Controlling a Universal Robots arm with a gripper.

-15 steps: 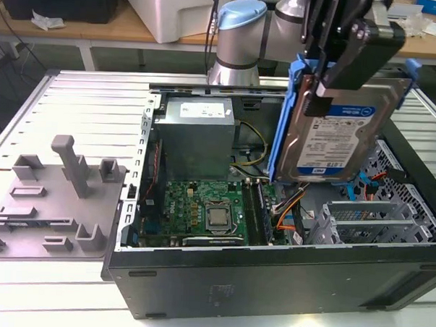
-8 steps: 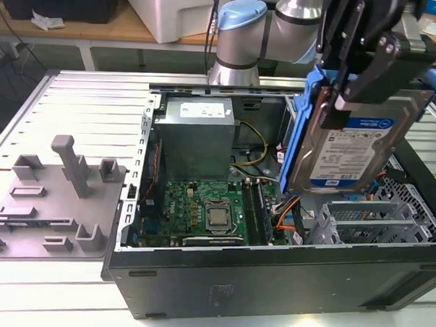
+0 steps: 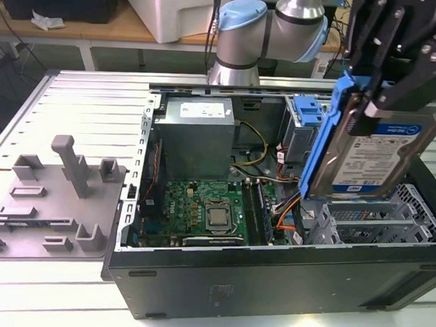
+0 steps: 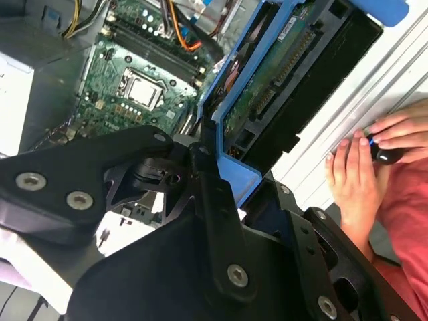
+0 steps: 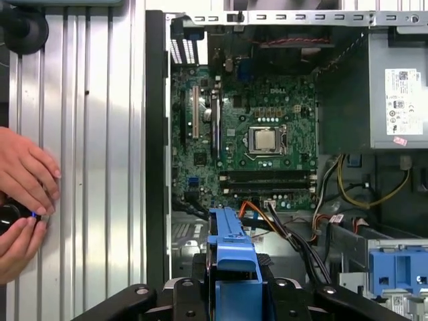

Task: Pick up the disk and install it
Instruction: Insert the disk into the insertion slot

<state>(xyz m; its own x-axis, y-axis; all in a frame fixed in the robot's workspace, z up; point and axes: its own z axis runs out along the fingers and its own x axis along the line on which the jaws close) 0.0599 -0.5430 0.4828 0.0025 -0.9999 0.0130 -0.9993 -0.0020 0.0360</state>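
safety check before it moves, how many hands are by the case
2. Both are over the slatted table beside the open computer case, close together, touching a small dark object: first hand, second hand. Others may be out of frame.

Silver-metal disk in glossy blue plastic frame.

Open computer case on the table, the disk above it.
A fixture lies just beside the case on the exterior view's left, and the arm's base stands behind. Inside the case, the power supply sits behind the motherboard, with the drive cage toward the exterior view's right. The disk hangs tilted over that cage, clamped in the gripper.
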